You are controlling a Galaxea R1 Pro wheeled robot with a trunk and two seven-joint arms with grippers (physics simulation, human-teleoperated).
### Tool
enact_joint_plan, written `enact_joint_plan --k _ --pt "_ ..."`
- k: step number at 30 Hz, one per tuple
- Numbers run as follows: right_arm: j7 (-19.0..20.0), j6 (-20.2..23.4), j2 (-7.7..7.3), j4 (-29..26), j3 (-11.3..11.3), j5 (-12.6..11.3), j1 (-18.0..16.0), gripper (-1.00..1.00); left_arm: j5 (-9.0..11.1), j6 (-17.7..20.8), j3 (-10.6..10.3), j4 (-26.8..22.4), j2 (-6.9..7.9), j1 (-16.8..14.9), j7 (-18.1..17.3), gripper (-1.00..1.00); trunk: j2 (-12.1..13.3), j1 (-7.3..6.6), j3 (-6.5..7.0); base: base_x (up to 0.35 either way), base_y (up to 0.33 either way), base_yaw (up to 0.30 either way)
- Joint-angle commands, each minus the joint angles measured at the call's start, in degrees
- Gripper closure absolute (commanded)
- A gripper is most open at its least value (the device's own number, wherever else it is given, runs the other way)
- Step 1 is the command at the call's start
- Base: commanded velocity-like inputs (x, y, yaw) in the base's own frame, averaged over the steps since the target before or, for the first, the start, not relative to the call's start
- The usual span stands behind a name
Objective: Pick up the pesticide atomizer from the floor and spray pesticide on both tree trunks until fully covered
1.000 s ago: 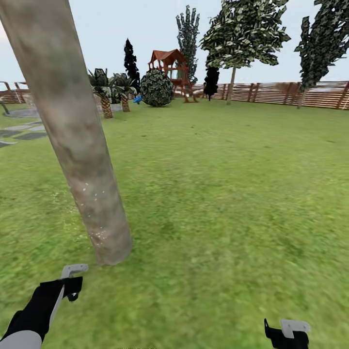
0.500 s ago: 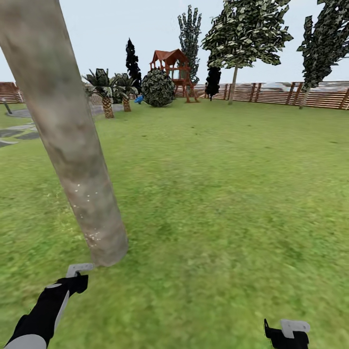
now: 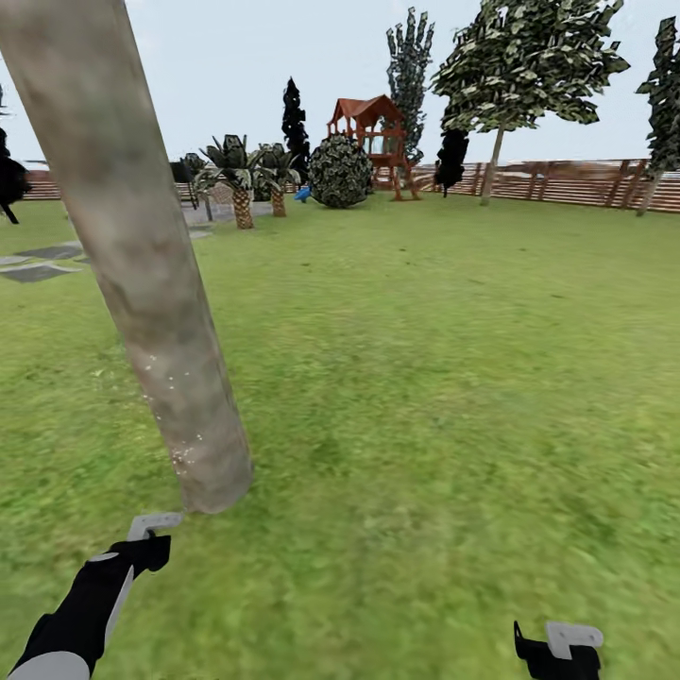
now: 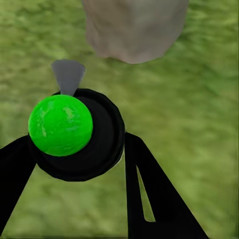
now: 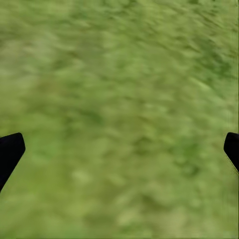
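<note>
The pesticide atomizer (image 4: 74, 132), a dark round bottle with a bright green spot and a greyish nozzle, sits between the black fingers (image 4: 154, 199) of my left gripper (image 4: 79, 154), which is shut on it. The nozzle points at the base of the near tree trunk (image 4: 133, 27). In the head view my left gripper (image 3: 144, 546) hangs low, just short of the thick grey-beige tree trunk (image 3: 156, 312); fine whitish specks dot its lower part. Another tree (image 3: 529, 57) with ragged foliage stands far off by the fence. My right gripper (image 3: 557, 650) is open above bare grass (image 5: 119, 124).
Green lawn (image 3: 434, 359) stretches ahead to a brown slat fence (image 3: 567, 184). Far back stand two short palms (image 3: 241, 179), a round bush (image 3: 340, 172) and a red play tower (image 3: 373, 142). Grey paving patches (image 3: 38, 269) lie at the left.
The whole head view has shifted, with the far things now further right: the camera turned left. My left gripper with the atomizer edged slightly toward the trunk base. The right arm stayed put.
</note>
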Motion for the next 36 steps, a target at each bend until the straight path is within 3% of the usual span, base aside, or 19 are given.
enact_joint_plan --k 1,8,30,36 --pt "0.00 0.00 0.00 0.00 0.00 0.00 0.00 -1.00 -0.03 0.00 0.00 0.01 0.00 0.00 0.00 1.00 0.00 0.00 0.00 0.085 -0.269 0.277" --pt "0.03 0.00 0.00 0.00 0.00 0.00 0.00 -1.00 -0.06 0.07 0.00 0.03 0.00 0.00 0.02 1.00 0.00 0.00 0.00 0.096 -0.269 0.252" --pt "0.00 0.00 0.00 -0.08 0.00 -0.01 0.00 -1.00 -0.06 0.17 0.00 0.11 0.00 0.00 0.09 1.00 0.00 0.00 0.00 0.198 -0.218 0.008" --pt "0.02 0.00 0.00 -0.03 0.00 -0.01 0.00 -1.00 -0.06 0.18 0.08 0.11 0.09 0.00 0.09 1.00 0.00 0.00 0.00 0.121 -0.256 0.233"
